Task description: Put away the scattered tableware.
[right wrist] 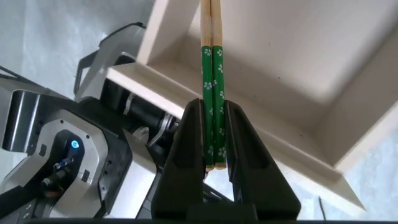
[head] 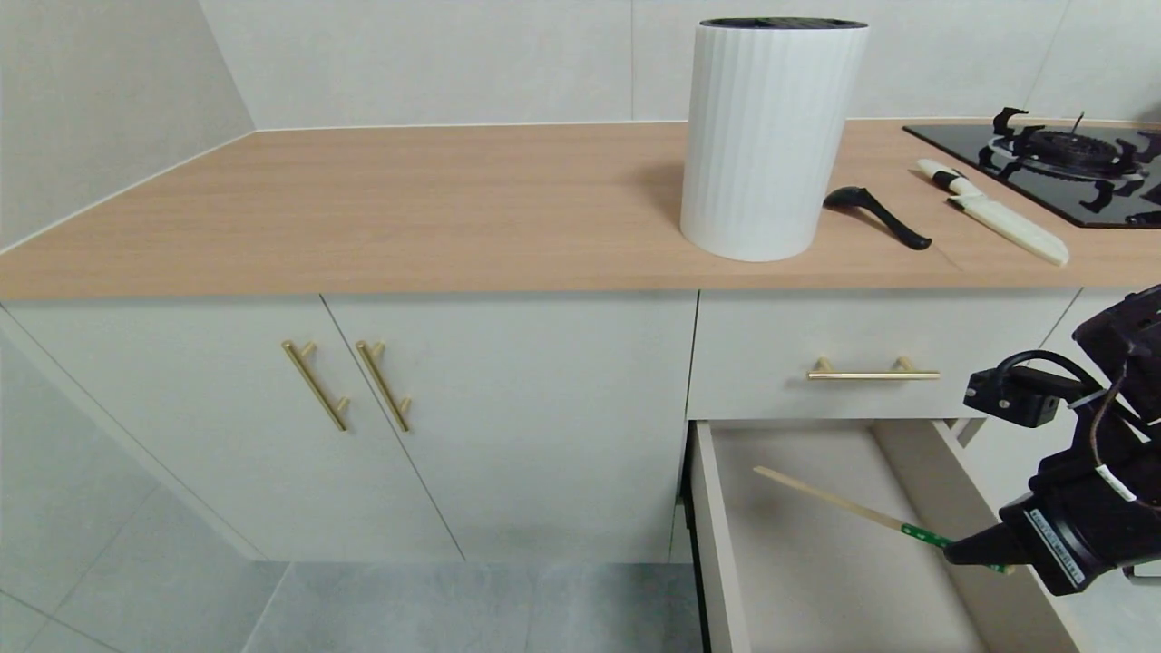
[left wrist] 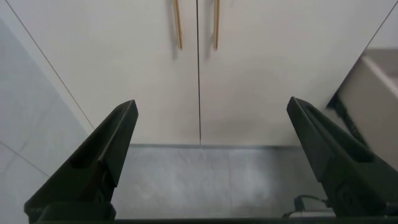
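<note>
Low over the open drawer [head: 716, 508], the right hand [head: 963, 550] clamps a pair of pale wooden chopsticks [right wrist: 211, 56] by their green, flower-printed ends, the pale tips sticking out free of its fingers [right wrist: 185, 144]; the head view shows them as one stick slanting over the drawer floor, the right wrist view as two. The left hand [left wrist: 211, 106] gapes wide before the cabinet doors [left wrist: 261, 74]. Beyond, on the worktop [head: 408, 209], a black utensil [head: 878, 216] and a cream knife [head: 996, 216] lie beside a white ribbed holder [head: 771, 136], the hob [head: 1061, 163] cut off at the edge.

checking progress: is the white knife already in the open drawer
No, the white-bladed knife lies on the light wooden countertop, beside the black hob.
</note>
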